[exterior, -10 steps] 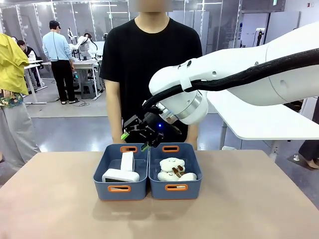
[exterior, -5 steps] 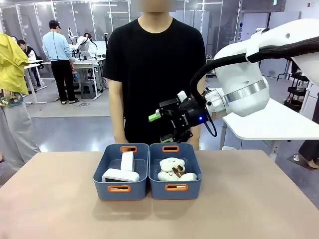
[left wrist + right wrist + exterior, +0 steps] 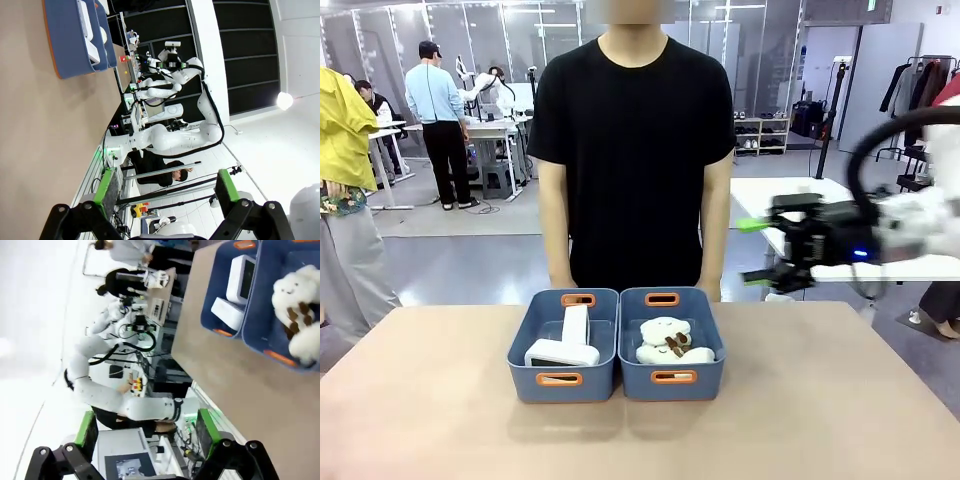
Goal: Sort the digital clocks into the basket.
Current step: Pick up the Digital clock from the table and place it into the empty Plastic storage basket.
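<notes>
Right gripper (image 3: 757, 250) blurred at right of frame, fingers spread wide, empty; left gripper (image 3: 165, 192) fingers likewise wide apart, holding nothing; both digital clocks (image 3: 566, 340) lying in left blue basket (image 3: 560, 380) at centre of surface (image 3: 430, 400).

above bins (image 3: 565, 385): open | far edge: person (image 3: 630, 150) | right flank: right gripper (image 3: 758, 250) aloft

— What is the room like?
— Big, with a shiny grey floor (image 3: 470, 255) and glass walls (image 3: 380, 45).
— Any furniture?
— A white table (image 3: 790, 195) and a clothes rack (image 3: 920, 75).
</notes>
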Robot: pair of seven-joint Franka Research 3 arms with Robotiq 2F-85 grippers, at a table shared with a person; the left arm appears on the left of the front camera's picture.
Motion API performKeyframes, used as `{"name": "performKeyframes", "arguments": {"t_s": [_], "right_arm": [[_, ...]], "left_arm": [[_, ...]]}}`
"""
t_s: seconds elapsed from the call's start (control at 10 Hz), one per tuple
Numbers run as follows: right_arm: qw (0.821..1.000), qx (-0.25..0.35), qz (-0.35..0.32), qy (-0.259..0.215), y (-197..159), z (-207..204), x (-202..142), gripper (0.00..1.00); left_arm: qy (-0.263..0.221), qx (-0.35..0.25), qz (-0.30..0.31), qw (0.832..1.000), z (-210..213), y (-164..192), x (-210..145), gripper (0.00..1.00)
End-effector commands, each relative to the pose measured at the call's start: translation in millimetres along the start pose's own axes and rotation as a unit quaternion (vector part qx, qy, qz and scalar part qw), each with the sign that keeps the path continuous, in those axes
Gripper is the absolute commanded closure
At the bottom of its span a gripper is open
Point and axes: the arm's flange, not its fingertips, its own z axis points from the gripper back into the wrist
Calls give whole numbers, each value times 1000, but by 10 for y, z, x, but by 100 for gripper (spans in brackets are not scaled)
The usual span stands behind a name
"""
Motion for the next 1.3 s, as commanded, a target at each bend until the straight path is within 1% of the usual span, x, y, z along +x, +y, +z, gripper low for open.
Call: {"name": "performKeyframes", "arguments": {"t_s": [0.0, 0.1, 0.2, 0.4, 0.5, 0.6, 0.7, 0.8, 0.9, 1.0, 1.2], "right_arm": [[1000, -26, -3, -12, 19, 275, -135, 0], [1000, 2, -2, -30, 72, 604, -295, 0], [999, 3, -12, -52, 89, 988, -463, 0], [990, -29, -46, -127, 132, 1696, -902, 0], [986, -31, -65, -149, 161, 1914, -1234, 0], [981, -43, -70, -174, 179, 2105, -1442, 0], [975, -60, -69, -204, 188, 2298, -1556, 0], [969, -63, -76, -227, 173, 2398, -1722, 0], [964, -68, -63, -249, 154, 2449, -1786, 0], [973, -61, -61, -212, 154, 2445, -1646, 0], [973, -61, -61, -212, 154, 2445, -1646, 0]], "left_arm": [[-7, 3, 3, 1000, -7, -21, 41, 0], [-7, 3, 3, 1000, -7, -21, 41, 0], [-7, 3, 3, 1000, -7, -21, 41, 0], [-7, 3, 3, 1000, -7, -21, 41, 0], [-7, 3, 3, 1000, -7, -21, 41, 0], [-7, 3, 3, 1000, -7, -21, 41, 0], [-7, 3, 3, 1000, -7, -21, 41, 0], [-7, 3, 3, 1000, -7, -21, 41, 0], [-7, 3, 3, 1000, -7, -21, 41, 0], [-7, 3, 3, 1000, -7, -21, 41, 0], [-7, 3, 3, 1000, -7, -21, 41, 0]]}}
